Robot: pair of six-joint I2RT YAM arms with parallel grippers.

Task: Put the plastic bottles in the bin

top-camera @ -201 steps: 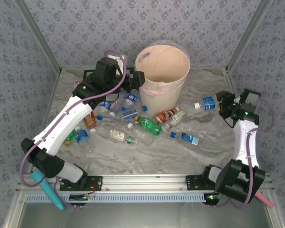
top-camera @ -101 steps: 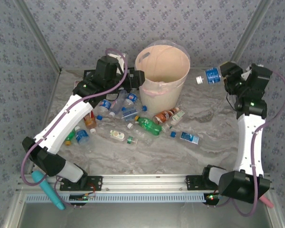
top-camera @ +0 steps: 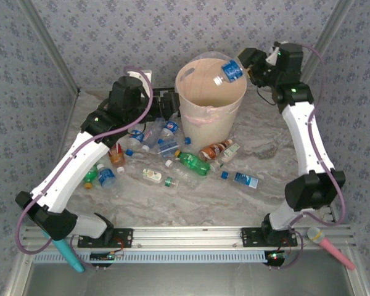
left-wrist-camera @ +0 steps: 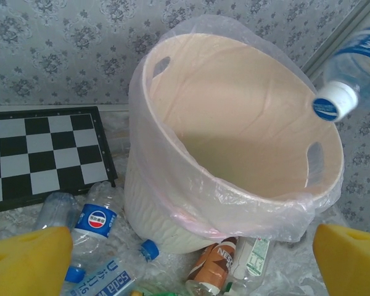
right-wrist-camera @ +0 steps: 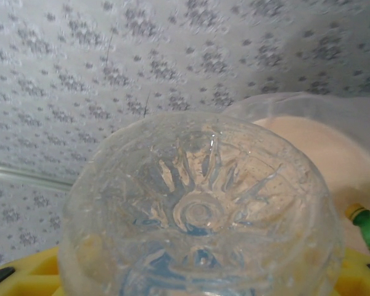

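Clear plastic with a blue label, one bottle point(top-camera: 230, 71) sits base-first between the part-closed jaws of the right gripper point(top-camera: 251, 65), tilted cap-down over the far right rim of the bin point(top-camera: 203, 126). The bin stands near the middle of the table's point(top-camera: 265, 179) far edge. Just left of it the left gripper point(top-camera: 168, 103) hangs with its jaws spread wide and empty, above the other bottles point(top-camera: 166, 146) strewn from the bin's left side toward the table's middle.

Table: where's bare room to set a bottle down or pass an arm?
Bare marble runs along the near edge of the table, between the bottles and the rail, and right of the bin, toward the right arm. Crowded: left and front of the bin, bottles packed beside the left arm.
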